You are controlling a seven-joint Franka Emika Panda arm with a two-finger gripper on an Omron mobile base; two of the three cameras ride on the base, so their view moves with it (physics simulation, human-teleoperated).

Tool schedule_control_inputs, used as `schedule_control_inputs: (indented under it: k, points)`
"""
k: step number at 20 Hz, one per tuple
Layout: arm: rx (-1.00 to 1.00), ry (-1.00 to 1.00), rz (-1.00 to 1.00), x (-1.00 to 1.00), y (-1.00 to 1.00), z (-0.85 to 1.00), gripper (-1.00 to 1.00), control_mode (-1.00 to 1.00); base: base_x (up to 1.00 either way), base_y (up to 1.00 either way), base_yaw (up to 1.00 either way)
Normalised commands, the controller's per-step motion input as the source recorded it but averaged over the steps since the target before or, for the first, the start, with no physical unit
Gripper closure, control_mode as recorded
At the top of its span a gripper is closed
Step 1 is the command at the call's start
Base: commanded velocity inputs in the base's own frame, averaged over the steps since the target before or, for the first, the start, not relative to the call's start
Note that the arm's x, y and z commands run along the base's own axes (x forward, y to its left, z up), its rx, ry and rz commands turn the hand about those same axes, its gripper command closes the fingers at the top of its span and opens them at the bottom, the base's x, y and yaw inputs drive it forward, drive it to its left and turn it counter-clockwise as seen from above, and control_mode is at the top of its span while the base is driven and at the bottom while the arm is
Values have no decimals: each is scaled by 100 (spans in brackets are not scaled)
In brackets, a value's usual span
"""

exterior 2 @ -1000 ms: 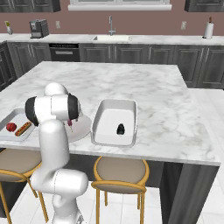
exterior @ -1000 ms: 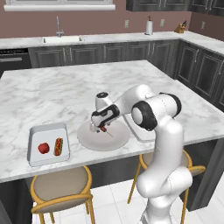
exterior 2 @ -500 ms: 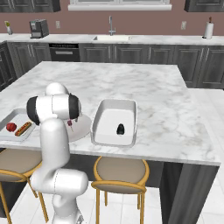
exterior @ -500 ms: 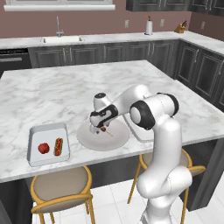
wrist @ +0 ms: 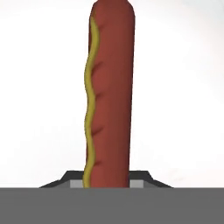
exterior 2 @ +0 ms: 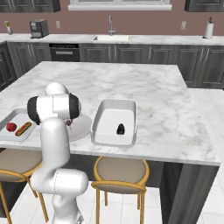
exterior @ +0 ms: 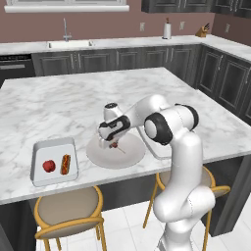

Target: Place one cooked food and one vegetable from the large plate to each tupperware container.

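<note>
A hot dog [wrist: 109, 92] with a mustard line lies on the large plate [exterior: 128, 158], and runs up the middle of the hand view. My gripper [exterior: 112, 143] is low over the plate, shut on the hot dog, with a finger tip [wrist: 75, 178] pressed against each side of it. The smaller tupperware container [exterior: 40, 151] at the left holds a red tomato [exterior: 48, 166] and another hot dog [exterior: 65, 164]. The larger tupperware container [exterior 2: 114, 111] stands right of the plate [exterior 2: 83, 127] and holds one small dark thing [exterior 2: 120, 129].
The counter's front edge runs just below the plate and the trays, with stools under it. My own arm [exterior 2: 54, 109] covers much of the plate in the right base view. Bare marble [exterior: 59, 105] stretches behind the plate.
The hand has shifted a little to the left above the plate over the last second. The trays and their contents have not moved.
</note>
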Motion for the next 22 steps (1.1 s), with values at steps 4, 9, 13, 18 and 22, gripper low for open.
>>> schedule_control_inputs:
  k: [4,9,13,18,22]
  points:
    - [10,0,-22,0,-58,37,100,-100,0,0,0]
    - [9,1,-24,-13,-84,87,100,-100,0,0,0]
    - [13,-5,-18,-86,-78,82,100,-100,0,0,0]
    - [4,-17,-23,-59,-98,75,100,-100,0,0,0]
    - [0,-2,-27,-3,-100,9,100,-100,0,0,0]
